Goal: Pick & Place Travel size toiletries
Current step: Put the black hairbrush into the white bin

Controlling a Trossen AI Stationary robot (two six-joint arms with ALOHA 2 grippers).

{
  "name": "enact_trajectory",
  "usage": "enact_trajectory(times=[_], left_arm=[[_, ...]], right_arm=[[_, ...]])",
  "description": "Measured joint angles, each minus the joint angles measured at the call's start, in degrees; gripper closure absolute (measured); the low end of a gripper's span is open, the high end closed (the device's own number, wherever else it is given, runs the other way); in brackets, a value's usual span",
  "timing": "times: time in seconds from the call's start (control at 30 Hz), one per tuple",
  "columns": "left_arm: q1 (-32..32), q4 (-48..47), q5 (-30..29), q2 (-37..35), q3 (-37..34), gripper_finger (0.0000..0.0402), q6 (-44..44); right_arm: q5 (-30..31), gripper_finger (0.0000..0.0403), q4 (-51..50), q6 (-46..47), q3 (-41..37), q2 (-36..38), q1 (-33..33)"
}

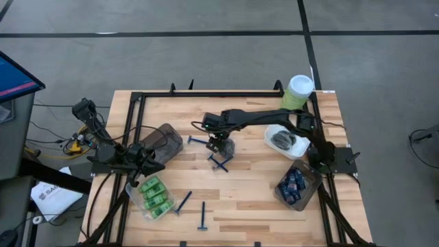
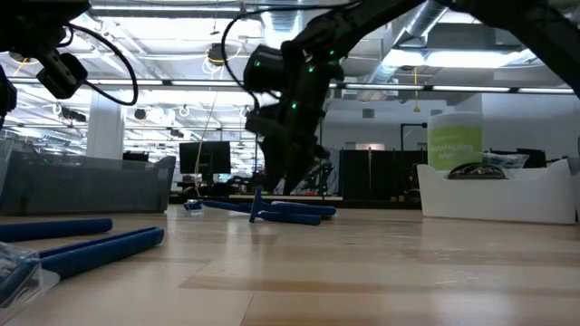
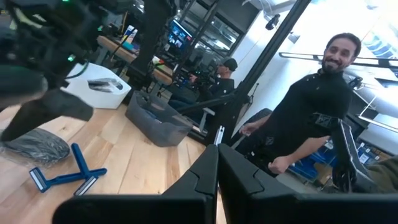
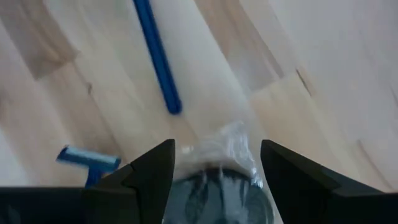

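My right gripper (image 1: 218,145) (image 4: 217,163) is open and points down at mid-table. Its fingers stand on either side of a dark round tin (image 4: 216,194) in crinkled clear wrap (image 1: 226,147), which lies on the table. Two crossed blue-handled razors (image 1: 219,163) (image 3: 67,177) lie just near of it, and another razor (image 1: 197,140) lies to its left. Two more razors (image 1: 183,201) (image 1: 203,216) lie toward the near edge. Green mini bottles (image 1: 155,195) fill a clear tub. My left gripper (image 1: 152,167) (image 3: 217,167) is shut and waits at the left. My right gripper comes from above with one finger (image 4: 149,169) on each side of the wrapped tin's rim (image 4: 186,186). I cannot tell whether the fingers touch it. The tin rests on the table.
A smoky tub (image 1: 164,140) sits beside my left gripper. A white tub with dark tins (image 1: 287,141), a tub of dark-blue tubes (image 1: 295,185) and a tall pale-green canister (image 1: 300,92) stand on the right. A person (image 3: 311,118) stands beyond the table.
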State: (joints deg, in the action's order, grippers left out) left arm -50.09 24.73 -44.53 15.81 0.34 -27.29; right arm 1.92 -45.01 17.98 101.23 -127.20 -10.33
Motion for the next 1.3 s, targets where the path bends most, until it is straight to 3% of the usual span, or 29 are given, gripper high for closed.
enact_trajectory(times=[0.17,0.33,0.67,0.73,0.9,1.3], left_arm=[[0.00,0.00,0.01,0.02,0.01,0.0400,0.01],[0.00,0.08,0.00,0.00,0.00,0.0400,0.02],[0.00,0.20,0.02,0.00,0.02,0.0400,0.00],[0.02,0.20,0.02,0.00,0.00,0.0400,0.00],[0.00,0.22,0.02,0.00,0.01,0.0400,0.02],[0.02,0.22,0.02,0.00,0.00,0.0400,0.02]], right_arm=[[-0.44,0.0176,-2.28,0.00,1.38,-3.06,-0.47],[-0.20,0.0209,-3.67,-0.13,1.57,-4.88,-0.33],[-0.31,0.0376,-4.57,-0.13,1.51,-4.74,-0.95],[-0.44,0.0395,-4.71,-0.37,1.51,-4.74,-1.00],[-0.64,0.0397,-7.26,-1.16,2.19,-4.74,-1.49],[-0.61,0.0402,-19.15,-4.43,13.60,-4.94,-1.38]])
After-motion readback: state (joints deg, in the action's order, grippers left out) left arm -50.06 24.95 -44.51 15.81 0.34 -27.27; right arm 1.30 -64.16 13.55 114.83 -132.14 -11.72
